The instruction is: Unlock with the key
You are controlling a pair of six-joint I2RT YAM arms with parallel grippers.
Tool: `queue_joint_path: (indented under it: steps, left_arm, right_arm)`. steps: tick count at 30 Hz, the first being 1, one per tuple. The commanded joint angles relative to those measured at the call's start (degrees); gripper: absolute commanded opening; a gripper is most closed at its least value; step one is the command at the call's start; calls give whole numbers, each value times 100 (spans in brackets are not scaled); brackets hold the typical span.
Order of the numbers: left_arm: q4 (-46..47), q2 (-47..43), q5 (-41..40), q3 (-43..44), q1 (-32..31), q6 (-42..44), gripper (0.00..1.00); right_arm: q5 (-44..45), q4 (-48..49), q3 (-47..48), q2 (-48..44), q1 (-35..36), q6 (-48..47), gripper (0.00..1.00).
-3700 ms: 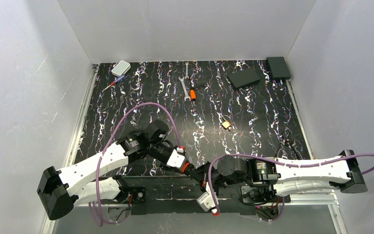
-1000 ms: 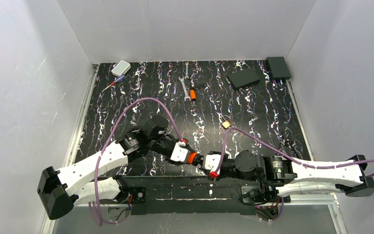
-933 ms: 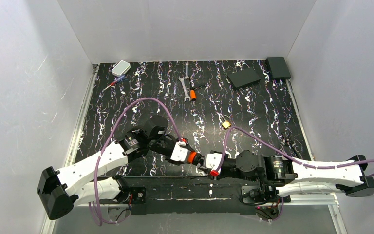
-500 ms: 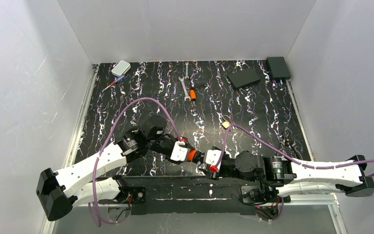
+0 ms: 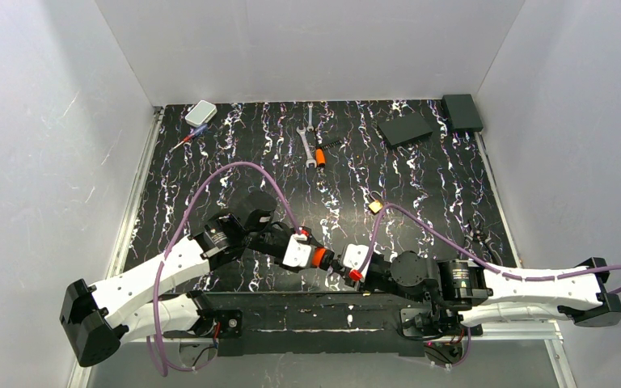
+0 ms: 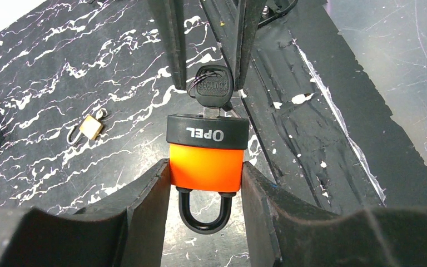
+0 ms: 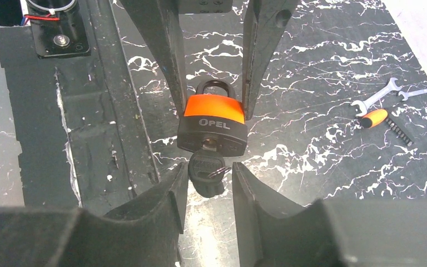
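Left gripper: clenched on the orange padlock, one pad on each flank of the body. The closed shackle points back between the fingers.
Key: seated in the keyway at the lock's black end. Its dark head sticks out beyond the left fingertips, into the gap of the right gripper.
Right fingers: close on both sides of the key head. Cannot tell whether the pads press it or a sliver of gap remains.
Risk, slip: a light or off-centre pinch would likely let the pads skid round the head without turning the key.
Risk, lock twist: turning force may rotate the smooth body inside the left pads.
Risk, pull-out: any drawing back while turning could tug the key free.
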Motion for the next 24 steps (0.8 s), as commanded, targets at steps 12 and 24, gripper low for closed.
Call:
queue_joint_path:
  steps: [12, 24]
  left_arm:
    - [169, -229, 221, -17, 25, -34, 0]
    - [229, -320, 180, -68, 26, -45, 0]
  right_arm:
    - [102, 652, -21, 218, 3, -52, 15]
    - [271, 1295, -77, 753, 4, -32, 6]
